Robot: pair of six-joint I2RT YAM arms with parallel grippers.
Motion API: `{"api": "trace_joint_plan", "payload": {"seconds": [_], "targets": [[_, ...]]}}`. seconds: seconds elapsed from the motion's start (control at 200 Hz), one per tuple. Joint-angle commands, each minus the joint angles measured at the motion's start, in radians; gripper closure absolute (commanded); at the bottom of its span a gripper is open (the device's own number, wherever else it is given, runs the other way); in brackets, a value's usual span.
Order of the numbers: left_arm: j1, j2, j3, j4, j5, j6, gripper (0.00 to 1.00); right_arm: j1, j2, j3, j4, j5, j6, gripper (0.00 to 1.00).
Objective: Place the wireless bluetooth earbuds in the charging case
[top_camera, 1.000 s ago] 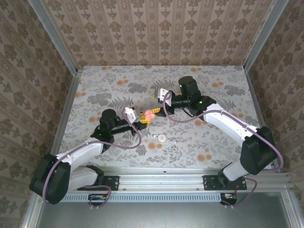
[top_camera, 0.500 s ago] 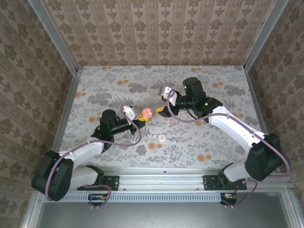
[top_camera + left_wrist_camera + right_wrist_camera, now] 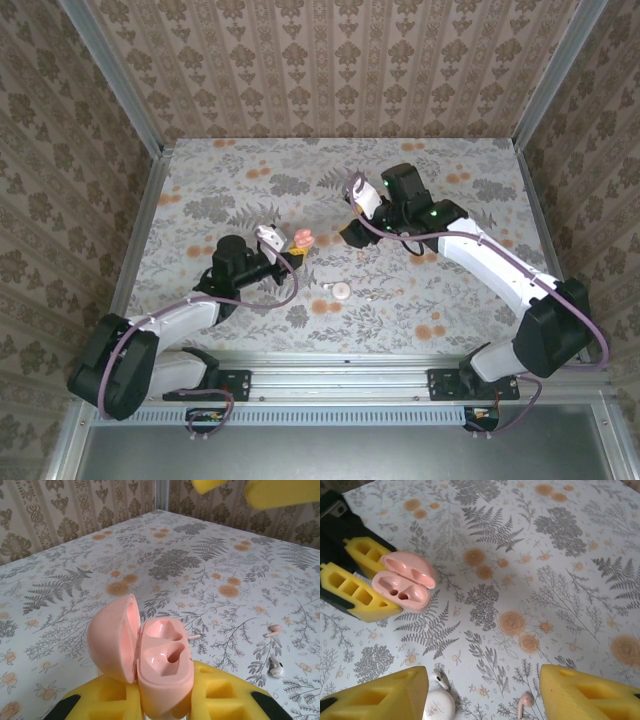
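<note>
We are seeing the left end effector pinching the base of the open charging case, with the lid swung aside and both wells facing up. The right end effector is hovering over the flowered tabletop with its yellow fingers spread wide. A pink earbud and a white earbud are lying on the tabletop between those fingers, apart from each other. The case is being held just ahead of the right end effector, not touching it.
</note>
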Motion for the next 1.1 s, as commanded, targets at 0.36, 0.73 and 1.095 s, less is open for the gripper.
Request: {"api": "trace_joint_plan", "payload": {"seconds": [0.36, 0.73, 1.095], "targets": [[0.01, -0.065, -0.085, 0.034, -0.12, -0.069, 0.86, -0.007, 0.176, 0.199, -0.246, 0.103, 0.209, 0.38], [0.043, -0.094, -0.13, 0.017, -0.159, -0.095, 0.87, -0.021, 0.398, 0.38, -0.429, 0.097, 0.246, 0.4], [0.107, 0.038, -0.1, 0.092, -0.126, -0.13, 0.87, -0.069, 0.588, 0.554, -0.537, 0.132, 0.223, 0.4]]}}
